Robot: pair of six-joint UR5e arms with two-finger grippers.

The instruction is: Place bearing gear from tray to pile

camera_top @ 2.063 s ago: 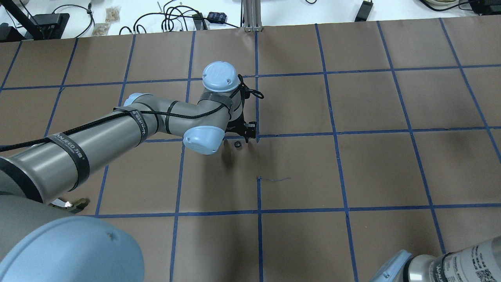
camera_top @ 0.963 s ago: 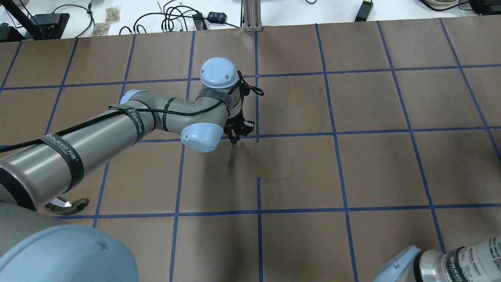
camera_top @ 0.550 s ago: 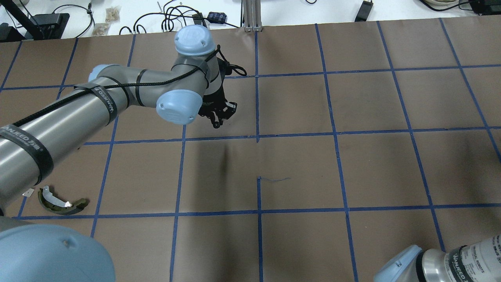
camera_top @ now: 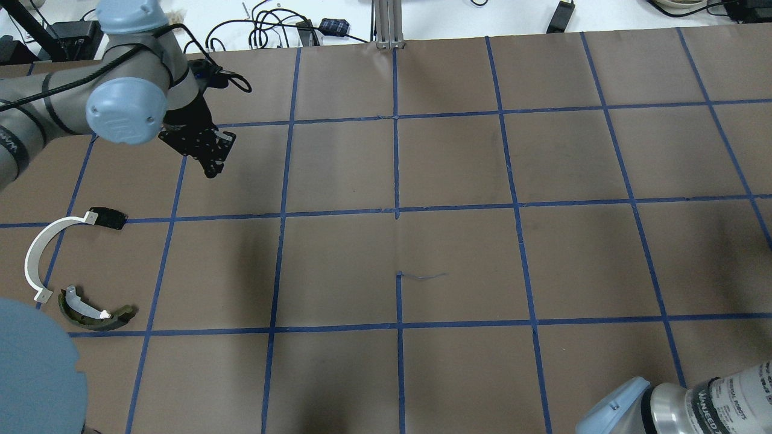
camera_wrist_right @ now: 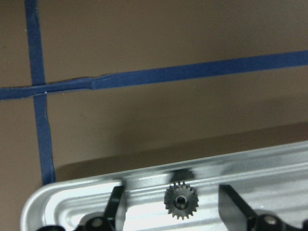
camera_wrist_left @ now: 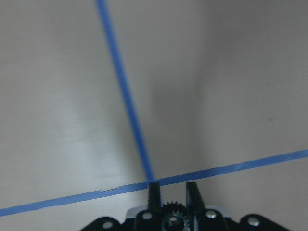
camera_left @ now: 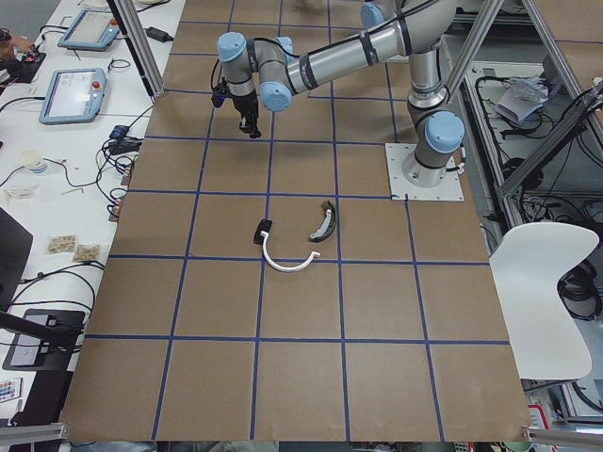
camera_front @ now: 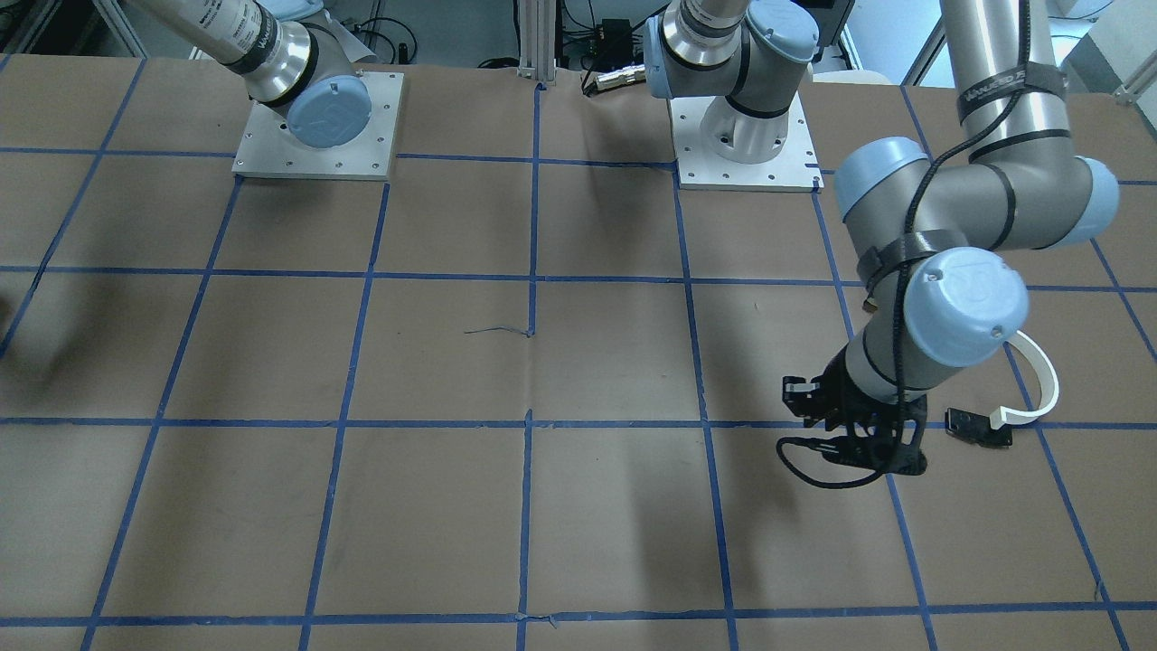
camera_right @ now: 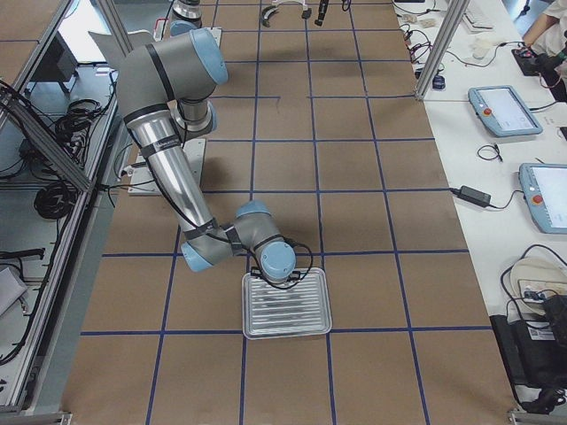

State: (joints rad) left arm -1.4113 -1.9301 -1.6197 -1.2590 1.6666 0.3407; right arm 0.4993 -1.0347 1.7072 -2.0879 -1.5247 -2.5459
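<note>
My left gripper is shut on a small black bearing gear, which shows between its fingers in the left wrist view. It hangs above the brown table at the far left. The pile lies nearer the robot than the gripper: a white half-ring arc, a flat black bracket and an olive-and-white curved piece. My right gripper is open over the metal tray. Another gear lies in the tray between its fingers.
Blue tape lines divide the brown table into squares. Cables and small boxes lie beyond the far edge. Both arm bases stand on plates at the robot's side. Tablets sit on a side bench.
My left gripper shut on the gear at the table's middle, lifted it, and swung left and farther away. The pile, partly hidden under the arm, now shows in full.
</note>
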